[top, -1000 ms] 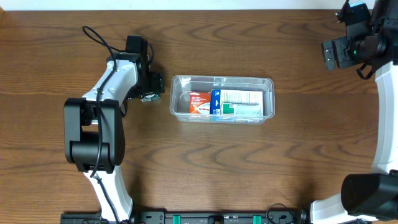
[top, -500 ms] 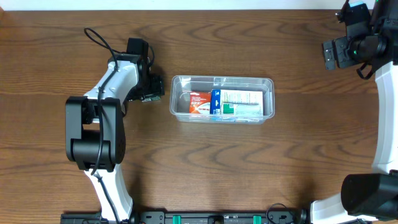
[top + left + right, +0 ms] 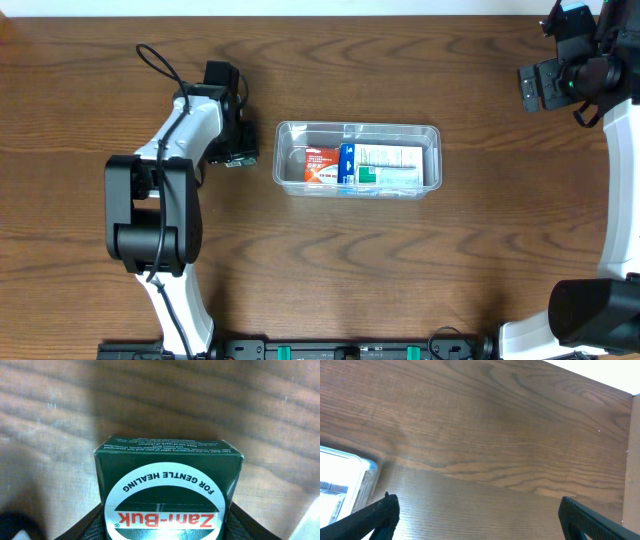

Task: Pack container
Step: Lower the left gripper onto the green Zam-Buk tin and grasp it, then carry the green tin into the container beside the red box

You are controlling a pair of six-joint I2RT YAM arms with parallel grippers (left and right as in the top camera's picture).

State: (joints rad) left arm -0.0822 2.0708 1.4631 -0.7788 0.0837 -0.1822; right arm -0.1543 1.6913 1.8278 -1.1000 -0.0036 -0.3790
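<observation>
The step in hand looks like bringing one more item to the container [image 3: 360,127], which sits at the middle of the overhead frame on the wooden table [image 3: 350,270]. It already holds an orange box [image 3: 320,166], a narrow blue box [image 3: 347,163] and a green-and-white box [image 3: 389,168] side by side.

The left gripper [image 3: 240,148] sits just left of the container's left end, apart from the rim. In its wrist view it is clenched on a dark green box [image 3: 167,467] with a round "Zam-Buk" label, a finger [image 3: 82,527] pressed to each side.

The next move probably calls for carrying this box over the near rim and finding a gap, which looks tight beside the three boxes already there.

The left arm reaches from the lower left of the frame, its wrist turned toward the container. The right gripper [image 3: 543,85] is parked in the upper right corner, well apart, its fingers [image 3: 375,516] spread wide and empty.
</observation>
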